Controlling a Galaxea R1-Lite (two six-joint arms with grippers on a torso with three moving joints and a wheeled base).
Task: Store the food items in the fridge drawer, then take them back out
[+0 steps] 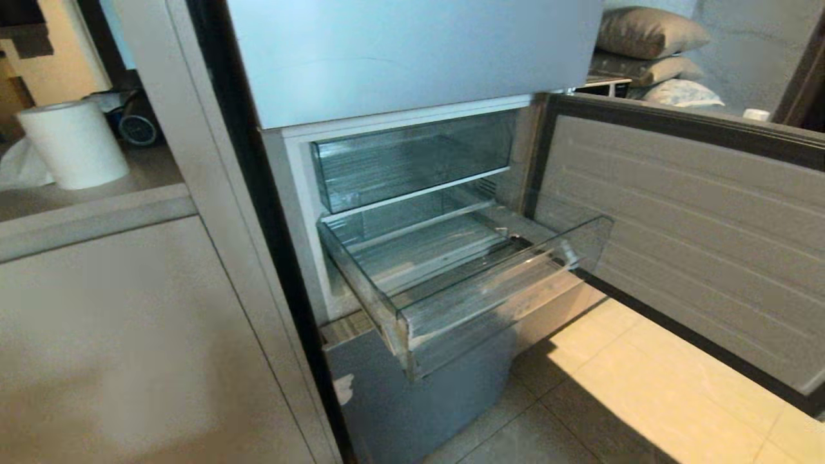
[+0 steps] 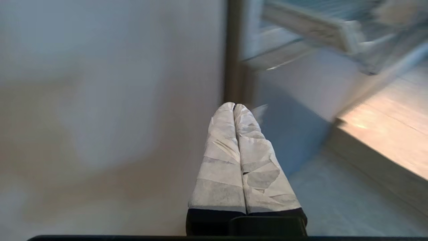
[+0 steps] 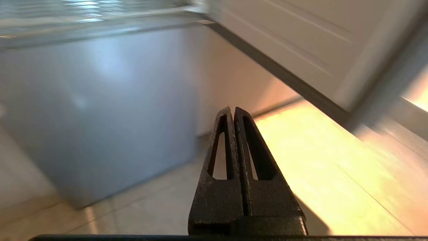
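Fridge (image 1: 412,58) fills your head view, its door (image 1: 683,238) swung wide open to the right over the tiled floor (image 1: 644,386). The shallow clear drawer (image 1: 477,290) with the white-edged front is pulled well out and looks bare inside. The taller clear drawer (image 1: 406,161) above it is pushed in, also bare. On the left sits a worktop (image 1: 90,206) carrying a paper roll (image 1: 71,145).

No food items in any view, so you can't place them; they may be off frame. Judging from the task wording, expect small round pieces: light, firm, likely smooth and prone to roll, so take each across its widest middle with a gentle squeeze. The drawer looks like thin stiff plastic, slippery and able to crack; grab the front lip near its centre so it slides straight.

Left tool (image 2: 234,106), wrapped in white tape, hangs low beside the cabinet side, its two fingers pressed together on nothing. Right tool (image 3: 233,109), bare black, also closed and empty, points at the floor by the lower fridge front. Neither arm shows in the head view.

Hard to read: both wrist views are smeared, the drawer's back is hidden under the shelf, and its clear walls blur into glare.
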